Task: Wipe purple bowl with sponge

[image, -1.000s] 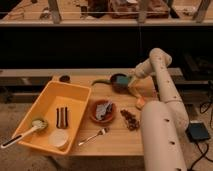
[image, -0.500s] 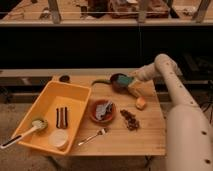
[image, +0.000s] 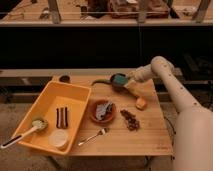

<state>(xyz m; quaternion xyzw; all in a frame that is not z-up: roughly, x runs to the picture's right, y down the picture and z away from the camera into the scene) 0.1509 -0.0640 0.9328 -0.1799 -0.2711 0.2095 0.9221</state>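
The purple bowl [image: 116,85] is small and very dark and stands at the back of the wooden table [image: 150,136]. Its rim and front side show around the sponge. The sponge [image: 119,78] is a teal block and lies on top of the bowl. My gripper [image: 126,80] reaches in from the right at the end of the white arm [image: 165,75]. It is shut on the sponge's right side and holds the sponge against the bowl.
A yellow bin [image: 75,106] at the left holds a white cup [image: 59,138], dark bars and a spoon. A reddish-brown bowl [image: 102,111], a fork [image: 93,136], an orange chunk [image: 141,103] and brown bits [image: 131,120] lie mid-table. A dark green strip [image: 100,81] lies left of the purple bowl.
The arm's elbow and forearm have swung to the right. The gripper and the sponge have stayed on the purple bowl with only a slight shift.
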